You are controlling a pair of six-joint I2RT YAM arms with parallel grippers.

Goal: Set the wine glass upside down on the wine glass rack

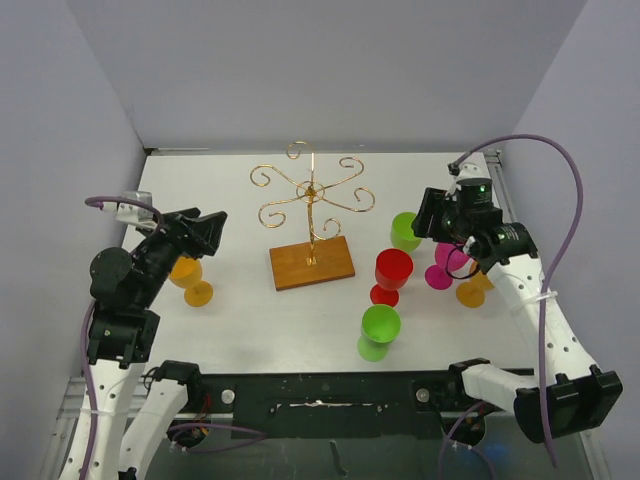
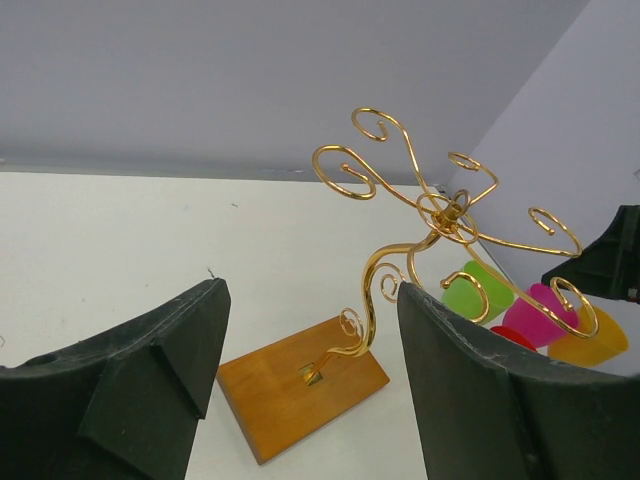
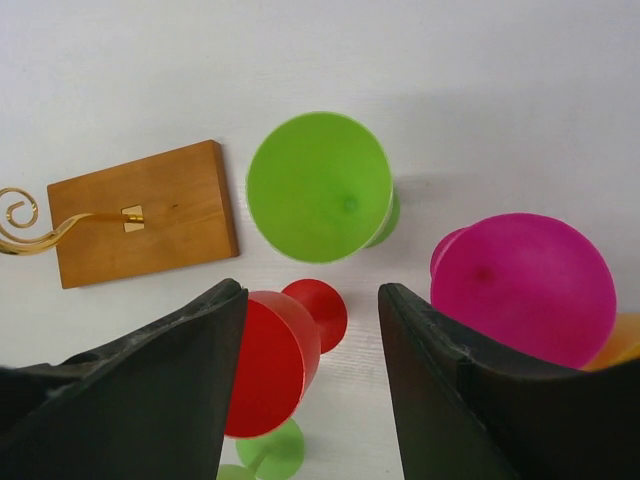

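Observation:
The wine glass rack (image 1: 312,198), gold wire with curled arms on a brown wooden base (image 1: 312,263), stands mid-table with nothing hanging on it. Upright plastic wine glasses stand to its right: a light green one (image 1: 405,230), a red one (image 1: 392,270), a second green one (image 1: 380,325), a magenta one (image 1: 445,262) and an orange one (image 1: 472,290). My right gripper (image 1: 432,212) is open and empty above them. Its wrist view shows the green glass (image 3: 318,187), the red glass (image 3: 270,360) and the magenta glass (image 3: 525,285) below the jaws. My left gripper (image 1: 205,232) is open and empty, facing the rack (image 2: 440,215).
Another orange glass (image 1: 188,272) stands at the left under my left arm. White walls close the table at the back and both sides. The rack's base (image 2: 300,385) lies between my left fingers in that wrist view.

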